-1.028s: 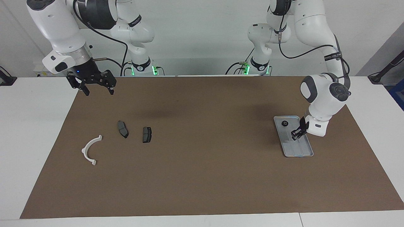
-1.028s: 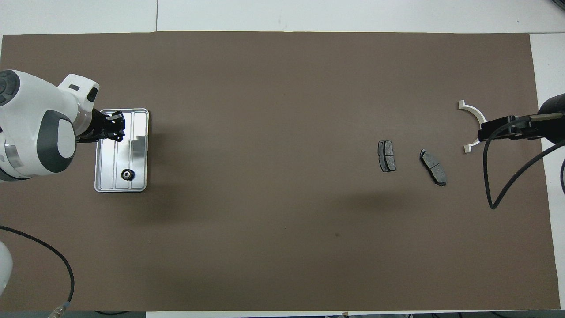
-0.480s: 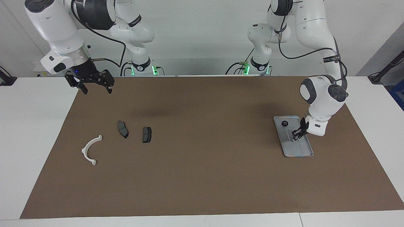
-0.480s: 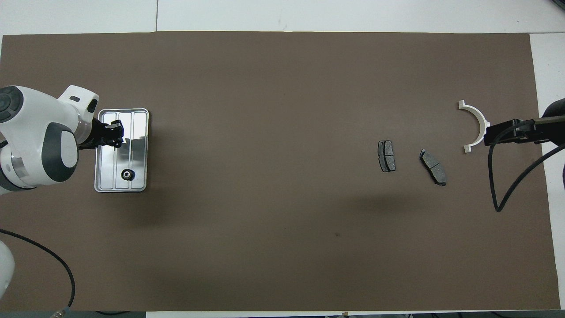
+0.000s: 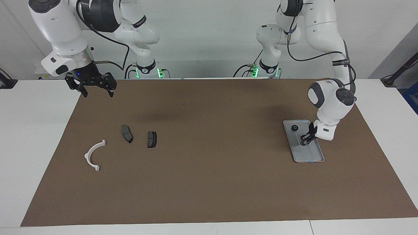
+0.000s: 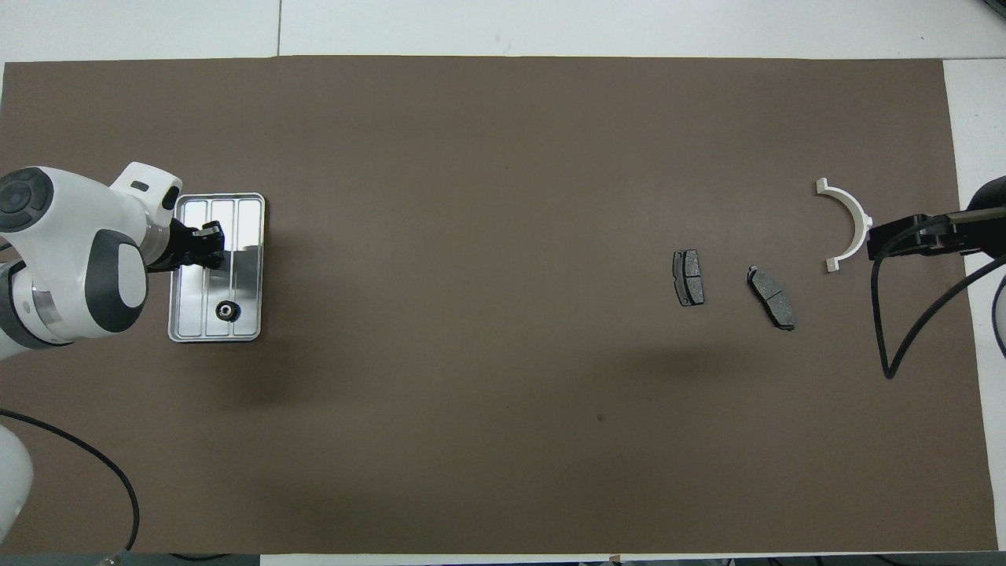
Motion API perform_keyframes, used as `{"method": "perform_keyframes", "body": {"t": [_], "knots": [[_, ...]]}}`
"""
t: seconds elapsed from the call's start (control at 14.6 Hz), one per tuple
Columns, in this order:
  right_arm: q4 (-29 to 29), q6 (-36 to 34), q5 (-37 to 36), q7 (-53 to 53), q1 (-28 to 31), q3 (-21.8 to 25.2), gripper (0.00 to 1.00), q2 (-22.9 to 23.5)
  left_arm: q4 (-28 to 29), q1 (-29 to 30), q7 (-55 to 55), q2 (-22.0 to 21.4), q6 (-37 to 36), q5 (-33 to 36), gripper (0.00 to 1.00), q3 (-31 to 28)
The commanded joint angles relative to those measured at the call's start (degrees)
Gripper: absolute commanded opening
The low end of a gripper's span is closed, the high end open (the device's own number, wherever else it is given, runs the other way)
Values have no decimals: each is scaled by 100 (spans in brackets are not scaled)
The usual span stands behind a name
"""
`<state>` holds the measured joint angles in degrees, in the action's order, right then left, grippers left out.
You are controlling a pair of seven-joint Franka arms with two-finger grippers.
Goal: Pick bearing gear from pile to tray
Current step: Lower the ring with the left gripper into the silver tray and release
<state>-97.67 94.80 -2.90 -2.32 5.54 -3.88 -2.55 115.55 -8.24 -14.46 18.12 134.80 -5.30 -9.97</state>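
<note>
Two Franka arms at a surface covered by a brown mat. The tray, silver-grey and ribbed lengthwise, lies flat on the mat toward the left arm's end of the surface. One small black bearing gear rests inside the tray, at the end nearer to the robots. The left claw is down at the middle of the tray with its fingertips partly closed, most likely on something between them. The pile lies toward the right arm's end of the surface: two dark grey brake pads sit side by side without touching, and a white plastic arc lies well apart from them, farther from the robots and closer to the mat's end. The right claw, fingers spread wide apart and empty, is raised over the mat's end nearest the right arm's base. In the overhead view only the side of this claw shows, just beside the arc.
</note>
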Motion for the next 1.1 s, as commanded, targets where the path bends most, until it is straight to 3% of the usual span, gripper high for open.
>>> {"method": "perform_keyframes", "body": {"t": [0.0,0.07,0.21,0.34,0.82,0.96,1.03], "knots": [[-103,-14,-61,-128,26,-26,100,-122,283,68,101,-204,143,29,9,57],[-112,-14,-53,-128,26,-26,100,-122,292,68,101,-204,143,29,14,57],[-121,3,-35,-128,26,-34,100,-131,284,68,101,-204,143,38,43,57],[-130,3,-9,-128,26,-26,100,-140,284,68,92,-204,135,29,62,57],[-139,-49,9,-119,26,-34,100,-149,-173,86,92,-309,-567,29,69,48],[-139,29,9,-154,61,-34,100,-149,-226,138,92,-510,-814,29,80,48],[-139,30,9,-128,44,-34,100,-149,-226,182,92,-633,-902,29,95,48]]}}
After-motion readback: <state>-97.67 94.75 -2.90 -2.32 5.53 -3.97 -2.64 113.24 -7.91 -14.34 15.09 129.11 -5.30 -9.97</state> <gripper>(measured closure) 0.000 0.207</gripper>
